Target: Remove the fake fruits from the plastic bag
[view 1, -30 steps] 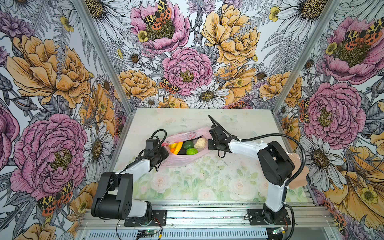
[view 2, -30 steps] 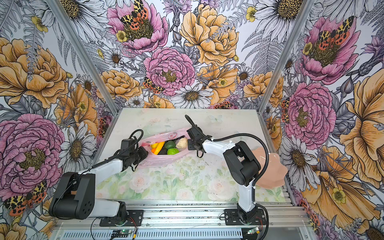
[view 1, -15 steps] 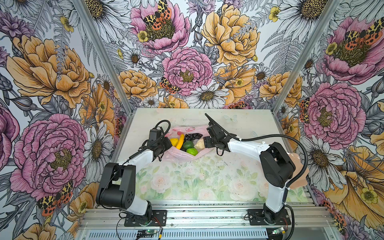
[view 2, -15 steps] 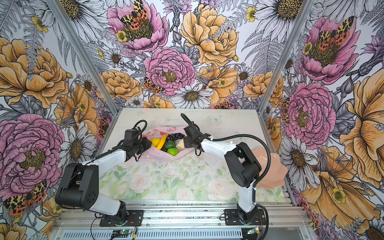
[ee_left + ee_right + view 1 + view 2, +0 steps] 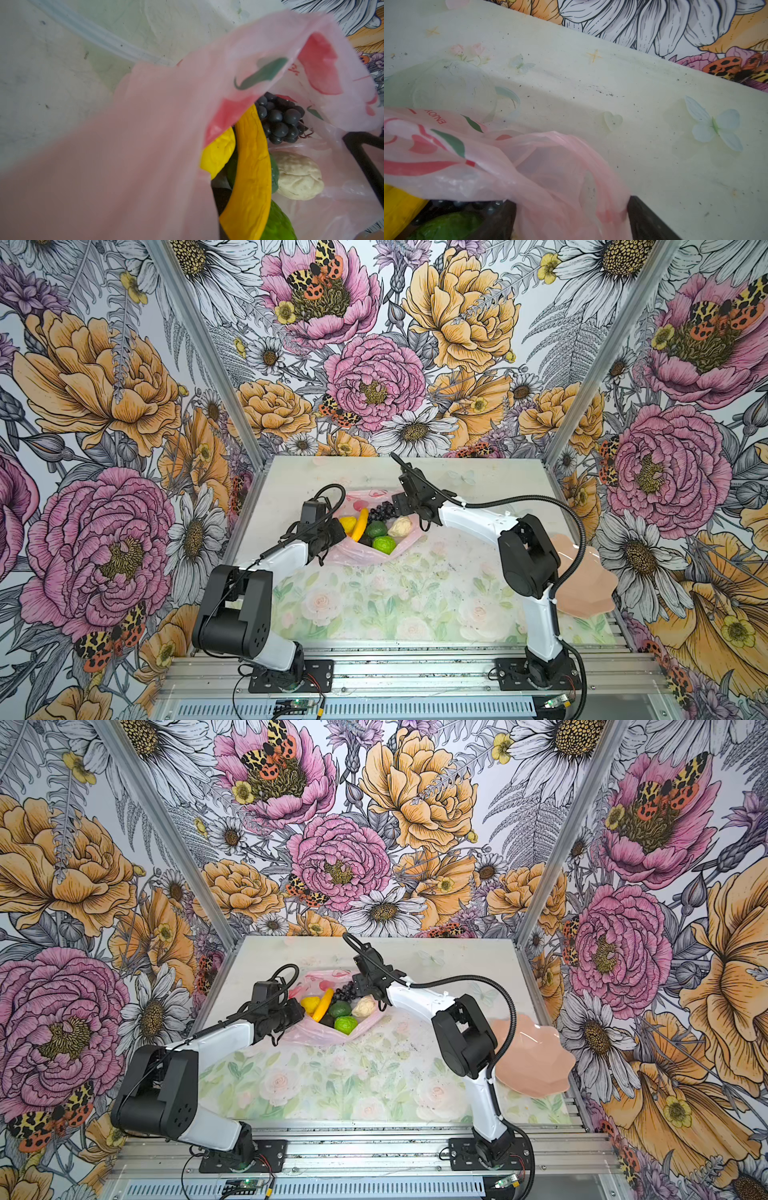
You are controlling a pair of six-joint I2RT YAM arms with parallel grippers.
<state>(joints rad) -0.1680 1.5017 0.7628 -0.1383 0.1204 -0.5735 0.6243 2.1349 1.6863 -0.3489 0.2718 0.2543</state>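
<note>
- Pinching the bag (image 5: 356, 559) edge with the narrow left end effector (image 5: 333, 536), likely to hold its mouth open.
- Piled inside the bag, around the middle of the table (image 5: 415, 597), left of centre: all the fruits (image 5: 376, 529).
- Spread wide at the right end effector (image 5: 571, 209), bag handle loose inside, maybe ready to grab fruit.

Left arm (image 5: 282, 556), right arm (image 5: 478, 520): white link shells, black joint housings, black corrugated cable conduit (image 5: 540, 499), black bolted base plates (image 5: 291, 676).

Blurred translucent pink plastic bag (image 5: 124, 166) film hides the left pincer's (image 5: 338, 537) fingers; its grip is unreadable. The right pincer's (image 5: 573, 220) fingers are cropped by the frame edge, as is a yellow plastic fruit (image 5: 396, 207) beside them.
</note>
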